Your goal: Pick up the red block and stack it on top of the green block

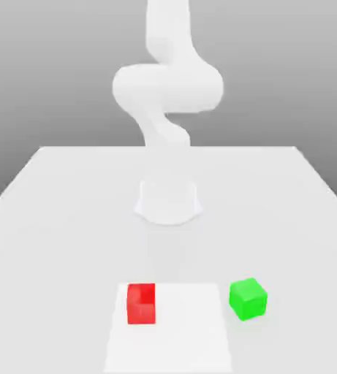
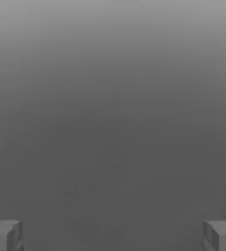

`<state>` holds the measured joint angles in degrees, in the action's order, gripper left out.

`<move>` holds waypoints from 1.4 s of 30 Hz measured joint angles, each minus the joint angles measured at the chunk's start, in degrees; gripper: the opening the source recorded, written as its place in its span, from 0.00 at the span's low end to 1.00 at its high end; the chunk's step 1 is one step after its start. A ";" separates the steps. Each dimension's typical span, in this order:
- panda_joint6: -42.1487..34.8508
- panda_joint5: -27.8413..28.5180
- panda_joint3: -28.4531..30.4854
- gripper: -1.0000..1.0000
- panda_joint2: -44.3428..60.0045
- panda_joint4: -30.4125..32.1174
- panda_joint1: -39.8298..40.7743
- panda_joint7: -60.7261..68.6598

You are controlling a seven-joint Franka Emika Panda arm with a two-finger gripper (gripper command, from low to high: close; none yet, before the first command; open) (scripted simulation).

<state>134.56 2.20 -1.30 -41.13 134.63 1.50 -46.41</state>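
The red block (image 1: 141,303) sits on the white table near its front edge, a little toward the exterior view's left. The green block (image 1: 248,298) rests on the table to its right, a little over two block-widths away, turned slightly. The two blocks do not touch. In the hand view my gripper (image 2: 113,236) is open, its grey fingertips (image 2: 5,236) spread to the picture's two sides with nothing between them. Beyond them lies plain grey, with neither block there.
The arm's round white base (image 1: 168,201) stands mid-table behind the blocks, and the arm (image 1: 168,84) rises and bends above it. A pale, see-through white rectangle (image 1: 182,329) lies over the front of the table and under the red block.
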 joint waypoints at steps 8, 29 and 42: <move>9.97 6.41 -1.56 0.50 17.82 10.01 4.60 -0.96; 36.35 -1.99 0.93 0.00 54.68 22.65 6.04 10.32; 28.08 -2.30 0.33 0.00 44.99 23.96 6.56 10.47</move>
<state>162.65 -0.10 -0.97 3.85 158.59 8.07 -35.94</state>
